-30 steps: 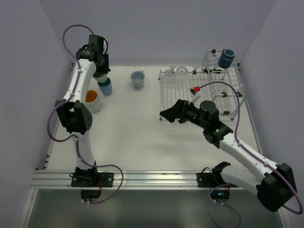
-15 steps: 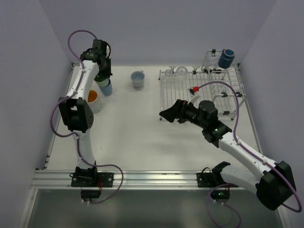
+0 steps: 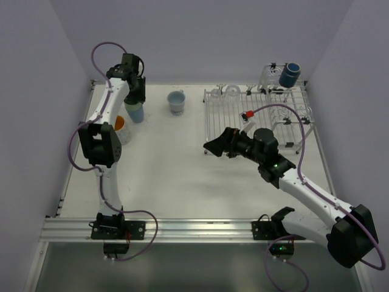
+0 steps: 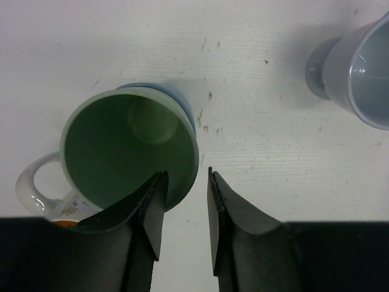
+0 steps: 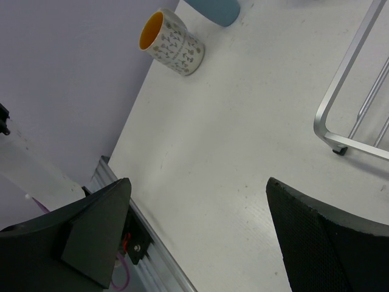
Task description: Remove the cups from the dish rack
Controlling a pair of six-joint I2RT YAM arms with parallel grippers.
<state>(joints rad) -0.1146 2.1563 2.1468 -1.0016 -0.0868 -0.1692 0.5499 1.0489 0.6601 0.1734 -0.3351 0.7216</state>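
Black right tool [image 3: 217,146] is nearest you: fingers spread wide, holding nothing, aimed left across the white table [image 3: 170,176]. The silver dish rack [image 3: 207,118] lies just behind it and to its right, so the tool faces away from its work. Judgement: you must turn it toward the far right before any reach.

Further back on the left, the left tool [image 4: 186,176] hangs over the unloaded cluster. A green tumbler [image 4: 130,146] stands mouth up, nested in a blue tumbler [image 4: 176,94], beside a patterned mug [image 5: 173,41] with an orange inside. The fingers straddle the green rim, one inside and one outside, narrowly parted. A sliver of table shows by the outer finger, so it looks like no pinch. A pale grey-blue cup [image 4: 355,73] stands apart to the right.

Farthest: clear glasses [image 3: 226,91] at the rack's back edge, and a blue cup [image 3: 290,74], seemingly mouth up, in the raised basket [image 3: 268,76] at the far right corner. Both are well apart from the left arm; the right arm is nearer.
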